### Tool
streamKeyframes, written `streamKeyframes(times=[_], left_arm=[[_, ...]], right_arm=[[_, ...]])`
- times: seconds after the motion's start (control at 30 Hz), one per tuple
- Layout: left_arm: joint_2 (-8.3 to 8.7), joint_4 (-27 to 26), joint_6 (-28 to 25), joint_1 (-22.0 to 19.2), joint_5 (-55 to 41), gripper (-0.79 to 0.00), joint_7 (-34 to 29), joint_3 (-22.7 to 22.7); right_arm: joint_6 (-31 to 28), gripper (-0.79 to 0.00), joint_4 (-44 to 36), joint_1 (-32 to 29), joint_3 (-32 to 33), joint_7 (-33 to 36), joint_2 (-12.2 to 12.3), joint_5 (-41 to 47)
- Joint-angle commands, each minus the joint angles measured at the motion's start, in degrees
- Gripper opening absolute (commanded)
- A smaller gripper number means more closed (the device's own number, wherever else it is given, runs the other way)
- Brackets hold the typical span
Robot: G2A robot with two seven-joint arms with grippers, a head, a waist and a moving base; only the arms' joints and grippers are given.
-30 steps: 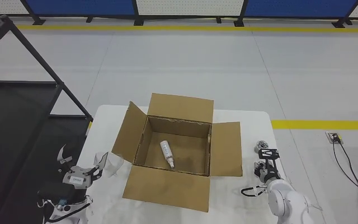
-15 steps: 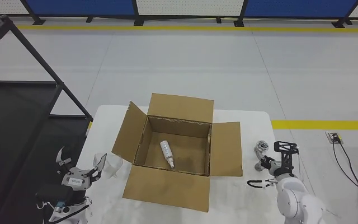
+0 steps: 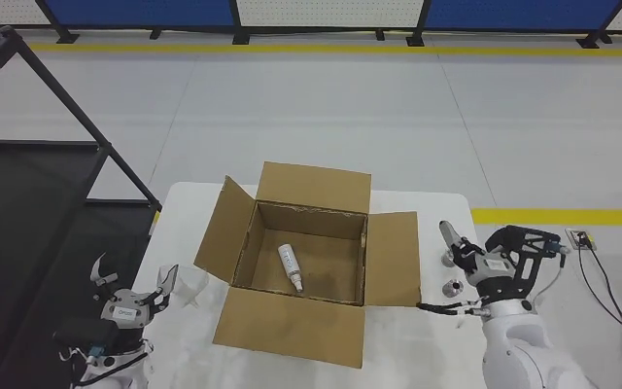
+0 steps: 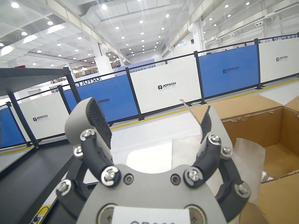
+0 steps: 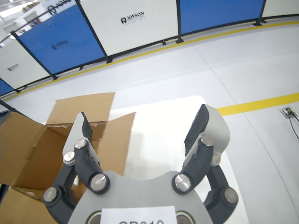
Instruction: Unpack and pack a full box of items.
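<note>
One white bottle (image 3: 290, 266) lies mid-frame inside the open cardboard box (image 3: 316, 185). Left gripper (image 3: 134, 278) lower left, right gripper (image 3: 501, 245) lower right, both spread wide, empty. Likely risk — a reach snagging a flap, dragging the box.

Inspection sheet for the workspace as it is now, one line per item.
Surface: white table, items on it.
Job's things: open brown cardboard box; white bottle lying on its floor; two small silvery items on the table right of the box.
Clutter: pale crumpled sheet left of the box.
Grippers: left gripper fingers open, empty; right gripper fingers open, empty.
Cables: black cable on the floor right of the table.
Surroundings: blue-and-white fence panels, yellow floor line, black metal rack.
</note>
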Motion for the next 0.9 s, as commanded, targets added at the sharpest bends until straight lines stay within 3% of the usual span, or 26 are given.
streamKeyframes(times=[0.0, 0.33, 0.57, 0.67, 0.87], left_arm=[[0.02, -0.16, 0.15, 0.23, -0.13, 0.000, 0.19, -0.19], [-0.05, -1.65, 1.88, 3.69, -1.73, 0.000, 3.01, -1.90], [-0.18, -1.69, 2.49, 6.43, -3.72, 0.000, 4.57, -3.29], [-0.23, -1.64, 2.56, 6.91, -3.81, 0.000, 4.77, -3.18], [-0.29, -1.53, 1.90, 6.69, -3.13, 0.000, 3.81, -1.97]], right_arm=[[-1.31, 0.000, -1.63, -0.30, -2.20, -0.13, 0.01, 0.44], [-2.79, 0.000, -1.02, 3.29, -17.94, 2.16, -0.17, -9.78], [-1.61, 0.000, 7.40, 9.90, -27.65, 6.94, -1.04, -14.29], [0.71, 0.000, 10.94, 12.69, -29.38, 7.43, -1.56, -14.26], [0.71, 0.000, 10.94, 12.69, -29.38, 7.43, -1.56, -14.26]])
